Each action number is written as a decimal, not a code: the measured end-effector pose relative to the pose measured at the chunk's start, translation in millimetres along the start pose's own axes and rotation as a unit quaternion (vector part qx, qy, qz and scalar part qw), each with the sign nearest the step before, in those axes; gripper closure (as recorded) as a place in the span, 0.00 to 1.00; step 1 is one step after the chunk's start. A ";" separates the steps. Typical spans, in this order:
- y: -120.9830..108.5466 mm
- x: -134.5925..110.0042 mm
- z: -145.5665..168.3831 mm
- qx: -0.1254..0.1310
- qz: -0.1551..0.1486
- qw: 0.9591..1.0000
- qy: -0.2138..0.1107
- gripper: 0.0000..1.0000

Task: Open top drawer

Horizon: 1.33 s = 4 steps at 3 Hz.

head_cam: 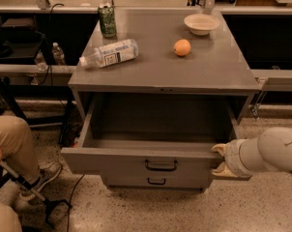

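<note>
The top drawer (pixel 117 161) stands pulled well out from under the bench (pixel 160 74), its deep grey tray exposed, so the opening step looks as good as done. The gripper (pixel 221 160) sits at the right end of the drawer's front panel, away from the black loop handle (pixel 161 165); whether it clamps that edge or merely lies against it cannot be told. The next move likely calls for a clean withdrawal without nudging the drawer inward.
</note>
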State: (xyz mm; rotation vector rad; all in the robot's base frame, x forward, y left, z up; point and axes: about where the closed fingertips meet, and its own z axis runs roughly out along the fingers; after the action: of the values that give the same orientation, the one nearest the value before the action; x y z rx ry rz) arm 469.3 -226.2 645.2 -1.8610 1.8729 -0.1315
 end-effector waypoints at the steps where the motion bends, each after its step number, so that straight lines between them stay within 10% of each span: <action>1: 3.8 -0.8 -0.9 0.000 0.003 1.000 -0.001 0.99; 4: 3.4 -2.0 -1.9 0.000 0.002 1.000 0.000 0.31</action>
State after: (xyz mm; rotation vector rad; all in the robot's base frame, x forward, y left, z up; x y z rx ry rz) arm 465.2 -224.6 646.1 -1.8575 1.8759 -0.1290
